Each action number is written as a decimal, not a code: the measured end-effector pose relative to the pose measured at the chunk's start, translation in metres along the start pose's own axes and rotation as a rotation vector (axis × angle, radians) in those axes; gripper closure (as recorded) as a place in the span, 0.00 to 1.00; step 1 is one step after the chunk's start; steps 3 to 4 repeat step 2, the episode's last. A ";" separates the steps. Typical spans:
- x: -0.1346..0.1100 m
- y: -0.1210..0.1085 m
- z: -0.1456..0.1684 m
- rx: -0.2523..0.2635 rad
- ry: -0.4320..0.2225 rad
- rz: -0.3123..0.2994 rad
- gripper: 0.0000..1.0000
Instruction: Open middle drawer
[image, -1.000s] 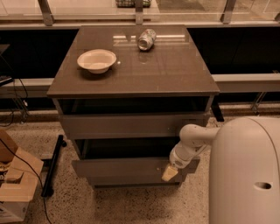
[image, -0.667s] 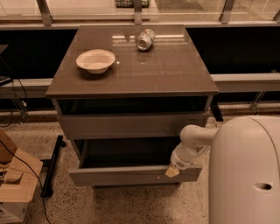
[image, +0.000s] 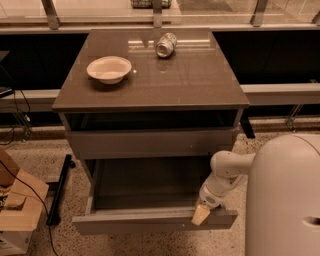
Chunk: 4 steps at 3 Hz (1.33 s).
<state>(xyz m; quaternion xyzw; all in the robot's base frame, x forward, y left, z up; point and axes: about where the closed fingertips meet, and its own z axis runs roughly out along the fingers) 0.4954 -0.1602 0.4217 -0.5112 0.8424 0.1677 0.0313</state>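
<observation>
The grey-brown cabinet (image: 150, 90) stands in the middle of the view. Its middle drawer (image: 150, 220) is pulled far out toward me, showing a dark, shallow, empty interior (image: 147, 182). My gripper (image: 202, 214) is at the right end of that drawer's front edge, its tan fingertips hooked over the top of the front panel. The white arm reaches it from the lower right. The top drawer (image: 150, 142) above is pushed in further, with a dark gap over it. The lowest drawer is the open one.
A white bowl (image: 109, 68) and a tipped metal can (image: 166, 44) lie on the cabinet top. My white base (image: 285, 200) fills the lower right. A cardboard box (image: 17, 210) and cables sit at the lower left, and a black bar (image: 59, 187) lies on the floor.
The middle drawer has slid further out toward me, and my gripper has moved toward me with its front edge.
</observation>
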 end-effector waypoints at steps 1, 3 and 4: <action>0.043 0.036 0.007 -0.058 -0.052 0.159 0.18; 0.046 0.039 0.008 -0.067 -0.058 0.181 0.00; 0.046 0.039 0.008 -0.067 -0.058 0.181 0.00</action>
